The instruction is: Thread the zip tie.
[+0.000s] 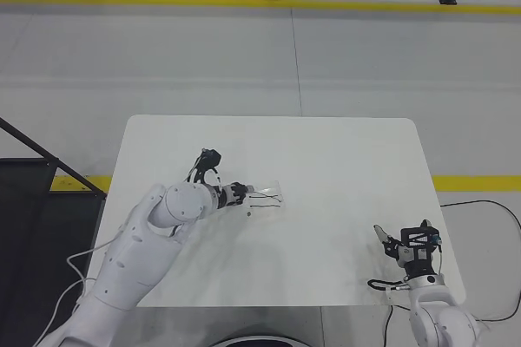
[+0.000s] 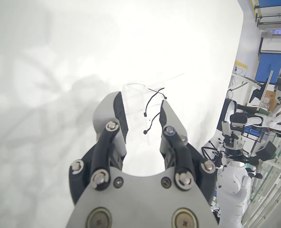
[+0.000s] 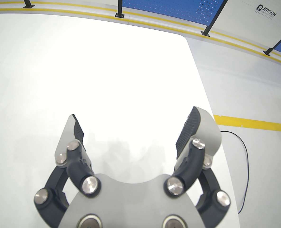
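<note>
Item: white table with rounded corners, standing on a pale floor marked with a yellow line. Task pieces: thin black zip ties, at least two. They lie loosely curved, two of them crossing, left of the table's centre. In the left wrist view the zip ties sit on or in a clear tray; which of the two cannot be told, as its walls are barely visible. In the top view the clear tray appears as a faint outline around them. Left claw: at the tray's left edge, pointing toward the ties. In its own wrist view the left claw is released, jaws spread and black tie ends showing between them. One black tie end lies just beside the tip of one finger; contact cannot be judged. Right claw: near the table's right front corner, well apart from the ties. In its wrist view the right claw is released, jaws wide, over bare table. Sundry: a black cable curves on the floor beside the table's right edge.
</note>
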Action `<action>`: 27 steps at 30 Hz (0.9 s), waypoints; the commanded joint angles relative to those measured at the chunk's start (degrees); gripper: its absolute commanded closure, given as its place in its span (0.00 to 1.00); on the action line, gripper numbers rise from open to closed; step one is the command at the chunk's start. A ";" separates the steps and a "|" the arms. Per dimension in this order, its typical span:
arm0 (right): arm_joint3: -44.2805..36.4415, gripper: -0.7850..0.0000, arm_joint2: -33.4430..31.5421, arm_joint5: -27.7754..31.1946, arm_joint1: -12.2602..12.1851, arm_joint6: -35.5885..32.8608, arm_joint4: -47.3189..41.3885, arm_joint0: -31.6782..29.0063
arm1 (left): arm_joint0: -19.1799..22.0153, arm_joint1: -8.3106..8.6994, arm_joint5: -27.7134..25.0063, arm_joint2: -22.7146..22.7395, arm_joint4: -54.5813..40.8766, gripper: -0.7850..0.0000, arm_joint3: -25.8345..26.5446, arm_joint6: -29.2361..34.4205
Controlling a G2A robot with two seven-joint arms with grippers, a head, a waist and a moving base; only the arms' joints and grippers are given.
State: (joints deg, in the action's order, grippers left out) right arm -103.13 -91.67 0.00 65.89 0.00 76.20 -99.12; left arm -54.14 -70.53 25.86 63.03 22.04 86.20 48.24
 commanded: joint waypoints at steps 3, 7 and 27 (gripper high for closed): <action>0.00 0.00 0.00 0.00 0.00 0.00 0.00 0.00 | 0.54 -0.15 -0.14 -0.86 0.21 0.54 -0.65 0.09; 0.00 0.00 0.00 0.00 0.00 0.00 0.00 0.00 | 0.88 -0.26 -0.38 -1.42 0.29 0.56 -1.14 0.08; 0.00 0.00 0.00 0.00 0.00 0.00 0.00 0.00 | 0.85 -0.26 -1.38 -2.10 1.26 0.76 -0.93 0.19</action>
State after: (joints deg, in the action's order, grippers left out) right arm -103.13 -91.67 0.00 65.89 0.00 76.20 -99.12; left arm -53.24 -70.81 24.56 60.94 23.15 85.21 48.41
